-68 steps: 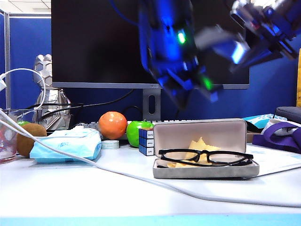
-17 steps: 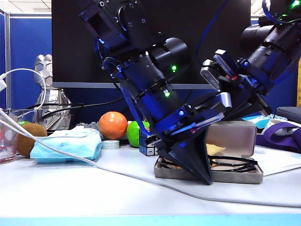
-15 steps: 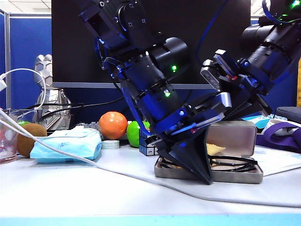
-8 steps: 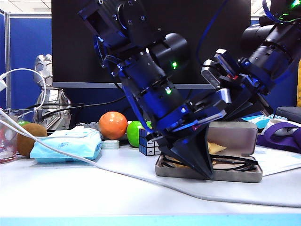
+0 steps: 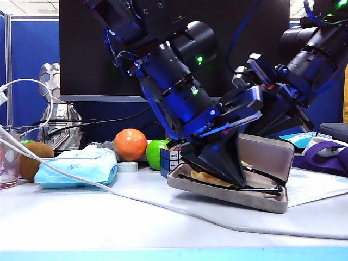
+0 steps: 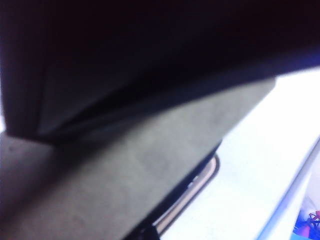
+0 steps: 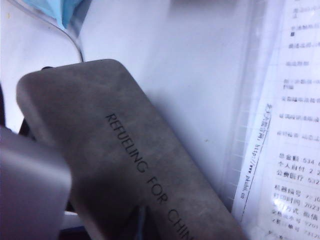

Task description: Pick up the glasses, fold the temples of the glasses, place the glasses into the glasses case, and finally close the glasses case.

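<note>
The grey glasses case (image 5: 217, 191) is tilted, its left end lifted off the table and its right end resting on it. Its lid (image 5: 269, 155) leans partway over the base. The black glasses (image 5: 261, 190) lie inside on a yellow cloth (image 5: 209, 177); the temples are partly visible. My left gripper (image 5: 237, 184) is a shut black wedge whose tip reaches down into the case. The left wrist view is filled by blurred grey case felt (image 6: 140, 165). My right gripper (image 5: 260, 126) is behind the lid, shut, against the printed grey lid (image 7: 100, 130).
An orange (image 5: 130, 144), a green apple (image 5: 157, 149) and a puzzle cube (image 5: 169, 160) stand behind the case. A light-blue tissue pack (image 5: 76, 166) lies at left. A white cable (image 5: 136, 198) crosses the front. Printed paper (image 7: 295, 125) lies right of the case.
The case's left end has risen off the table, so it now slopes down to the right, and the lid has come further over the base. The left arm has shifted slightly up.
</note>
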Controlling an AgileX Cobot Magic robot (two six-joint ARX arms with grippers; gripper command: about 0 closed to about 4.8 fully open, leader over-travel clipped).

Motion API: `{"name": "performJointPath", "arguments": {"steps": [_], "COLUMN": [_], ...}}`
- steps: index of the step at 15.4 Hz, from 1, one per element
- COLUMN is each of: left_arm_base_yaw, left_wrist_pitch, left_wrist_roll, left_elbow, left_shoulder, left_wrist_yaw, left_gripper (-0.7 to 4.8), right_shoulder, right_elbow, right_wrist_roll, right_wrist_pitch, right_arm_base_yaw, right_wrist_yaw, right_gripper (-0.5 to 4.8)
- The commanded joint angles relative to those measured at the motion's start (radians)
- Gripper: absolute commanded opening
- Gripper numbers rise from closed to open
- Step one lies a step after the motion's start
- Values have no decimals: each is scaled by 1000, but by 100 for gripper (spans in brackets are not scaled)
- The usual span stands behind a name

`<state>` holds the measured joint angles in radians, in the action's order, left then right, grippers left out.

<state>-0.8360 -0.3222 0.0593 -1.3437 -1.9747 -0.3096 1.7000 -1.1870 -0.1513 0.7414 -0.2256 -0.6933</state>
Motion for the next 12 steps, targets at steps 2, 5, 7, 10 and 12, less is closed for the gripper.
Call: {"name": "performJointPath", "arguments": {"steps": [2,5,7,10,12], "left_arm_base_yaw": [2,2,2,2,2], "left_wrist_pitch": [36,-100,-129,-163,-213], "left_wrist_roll": [10,11,11,11,11], "left_elbow": [-13,-13,-13,-13,-13], "left_shoulder": [16,47,72,89,88], "left_wrist_yaw": [18,18,17,6,12], "left_gripper": [-5,-5,-5,-5,-5], "right_shoulder": [7,7,7,7,7], "right_elbow": [11,11,11,11,11], "right_wrist_roll": [-7,-6,-6,-6,-6], "right_wrist_pitch": [60,46,47,46,39], "right_arm_base_yaw": [-9,-9,-9,-9,-9], "right_wrist_yaw": [-5,-5,-9,-9,-9], "right_gripper": [-5,-5,-5,-5,-5]}}
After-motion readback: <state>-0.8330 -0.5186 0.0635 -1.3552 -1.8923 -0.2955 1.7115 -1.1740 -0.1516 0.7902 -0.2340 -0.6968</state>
